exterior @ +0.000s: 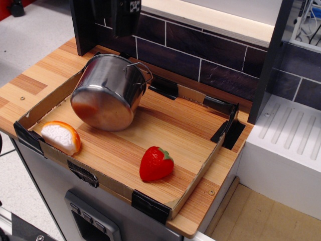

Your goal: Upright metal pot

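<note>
While the metal pot (109,92) lies tilted on its side at the back left of the counter (165,125), its base facing forward, the claw (113,17) hangs above it, apart; whether it is open I cannot tell. Near the front lies a strawberry (155,163).

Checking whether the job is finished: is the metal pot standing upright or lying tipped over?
Tipped over. The metal pot lies on its side in the tray, its round bottom facing the camera.
</note>
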`<state>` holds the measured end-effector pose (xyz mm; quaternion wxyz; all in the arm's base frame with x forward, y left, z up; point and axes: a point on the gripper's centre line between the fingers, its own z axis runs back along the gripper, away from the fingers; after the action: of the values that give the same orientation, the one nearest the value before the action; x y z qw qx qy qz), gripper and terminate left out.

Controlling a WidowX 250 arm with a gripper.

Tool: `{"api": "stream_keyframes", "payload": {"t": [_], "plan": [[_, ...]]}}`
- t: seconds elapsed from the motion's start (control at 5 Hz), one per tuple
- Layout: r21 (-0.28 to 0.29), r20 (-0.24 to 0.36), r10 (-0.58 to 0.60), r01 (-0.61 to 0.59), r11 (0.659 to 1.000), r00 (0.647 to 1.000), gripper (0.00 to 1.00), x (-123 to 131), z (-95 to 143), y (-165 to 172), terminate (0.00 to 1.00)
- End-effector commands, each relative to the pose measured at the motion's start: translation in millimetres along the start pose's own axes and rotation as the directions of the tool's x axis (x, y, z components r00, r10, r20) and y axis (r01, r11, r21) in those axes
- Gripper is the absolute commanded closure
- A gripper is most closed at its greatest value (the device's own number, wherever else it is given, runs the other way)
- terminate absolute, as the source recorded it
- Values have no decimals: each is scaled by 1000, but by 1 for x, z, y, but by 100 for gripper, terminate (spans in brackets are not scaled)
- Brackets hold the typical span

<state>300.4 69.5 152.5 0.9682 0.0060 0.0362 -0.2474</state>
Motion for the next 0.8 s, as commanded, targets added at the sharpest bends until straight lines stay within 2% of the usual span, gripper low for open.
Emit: {"api": "stream_keyframes", "payload": {"t": [0.0,0.2,0.4,0.6], "plan": [[-10,-35,-30,30,1000,999,0,22,-12,19,0],[-12,-49,-74,73,997,996,0,22,-27,20,0],[-44,-77,-109,106,993,991,0,25,-44,23,0],[-107,-118,-122,110,988,986,0,26,-55,22,0]]}}
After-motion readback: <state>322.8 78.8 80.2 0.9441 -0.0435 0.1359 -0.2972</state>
